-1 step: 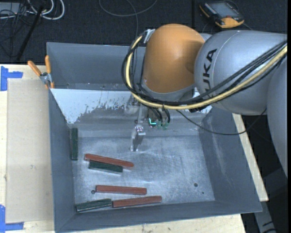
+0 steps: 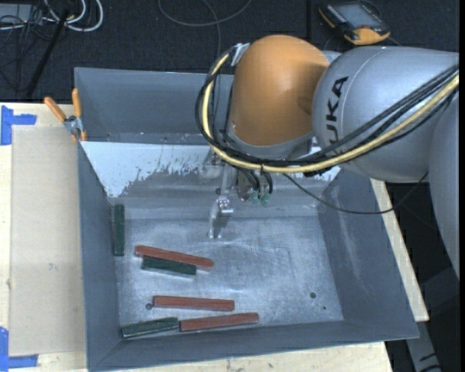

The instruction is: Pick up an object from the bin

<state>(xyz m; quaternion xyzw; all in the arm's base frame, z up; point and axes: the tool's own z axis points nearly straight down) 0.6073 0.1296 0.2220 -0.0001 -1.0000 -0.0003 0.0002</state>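
My gripper (image 2: 218,218) hangs below the orange wrist cover over the bin's bare upper middle floor, close to the back wall. Nearest to it, below and to the left, a red-brown flat stick (image 2: 174,256) lies slanted, with a dark green stick (image 2: 169,266) right against its lower side. Both lie apart from the gripper, and I see nothing held in it.
A dark green stick (image 2: 118,229) lies upright along the left wall. Near the front wall lie two red-brown sticks (image 2: 194,304) (image 2: 219,322) and one more dark green stick (image 2: 150,328). The arm covers the bin's back right corner.
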